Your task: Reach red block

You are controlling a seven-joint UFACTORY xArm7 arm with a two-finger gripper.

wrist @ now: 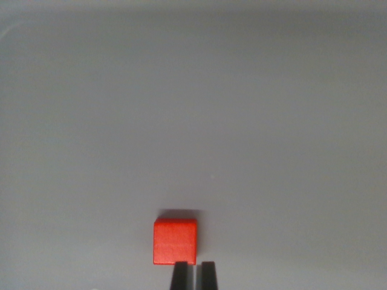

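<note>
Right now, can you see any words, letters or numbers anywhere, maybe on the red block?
None: the red block shows only plain red faces, the grey surface is blank, and the dark gripper tips carry no marks.

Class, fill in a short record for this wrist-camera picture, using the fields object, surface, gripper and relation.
object: red block, one face towards the camera, casting a dark shadow behind it
surface: plain grey table, nothing else on it
gripper: gripper at the bottom edge, two dark fingertips close together with a thin gap
relation: fingertips sit just below the block's lower right corner; contact cannot be told
</note>
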